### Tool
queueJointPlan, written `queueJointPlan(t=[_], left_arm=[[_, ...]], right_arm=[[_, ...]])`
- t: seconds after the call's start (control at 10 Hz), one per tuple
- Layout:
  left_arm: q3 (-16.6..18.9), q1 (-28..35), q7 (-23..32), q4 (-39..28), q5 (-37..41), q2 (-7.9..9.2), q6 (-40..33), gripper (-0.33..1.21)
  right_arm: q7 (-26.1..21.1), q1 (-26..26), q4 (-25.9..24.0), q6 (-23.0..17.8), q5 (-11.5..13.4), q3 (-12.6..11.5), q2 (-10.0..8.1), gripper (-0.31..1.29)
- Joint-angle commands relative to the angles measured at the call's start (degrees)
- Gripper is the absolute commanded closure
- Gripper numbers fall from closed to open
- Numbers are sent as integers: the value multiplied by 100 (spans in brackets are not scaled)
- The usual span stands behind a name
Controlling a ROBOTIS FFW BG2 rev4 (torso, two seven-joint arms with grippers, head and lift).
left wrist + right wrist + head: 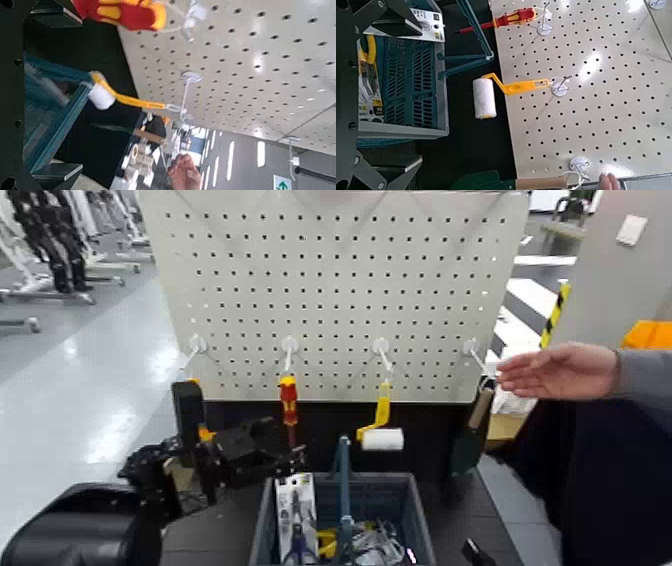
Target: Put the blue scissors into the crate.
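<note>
Blue scissors (296, 535): located inside the crate (418, 525), at its left side in the head view, fixed to a tall, narrow white card, loop handles towards the near end. Crate: grey-blue moulded plastic, rectangular, ribbed sides, upright central handle. Other contents: yellow-handled tools (327, 540) and clear packaging (375, 548) with a crumpled gloss.

Left pincer (286, 448): above the crate's left rear corner, released, jaws apart, grasping nothing. Right pincer (395, 95): beyond the crate's right side, jaws apart, likewise released and empty.

Behind: a flat, pale pegboard (330, 280), evenly perforated. On its hooks hang a screwdriver (289, 400) with a glossy red-and-yellow grip, a paint roller (382, 439) with a white, napped cylinder and bent yellow handle, and a trowel (468, 445) with a wooden grip and broad dark-green blade. A person's hand (560, 372), fingers extended, is at the rightmost hook.
</note>
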Motion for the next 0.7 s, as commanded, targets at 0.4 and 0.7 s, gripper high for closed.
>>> queueJointPlan(t=[0.4, 0.7], left_arm=[[113, 1499, 2189, -904, 129, -191, -1469, -5], [34, 2440, 3120, -913, -108, -569, -2470, 5]], right_arm=[[-340, 103, -304, 369, 189, -105, 57, 18], [-304, 191, -330, 264, 162, -219, 39, 18]])
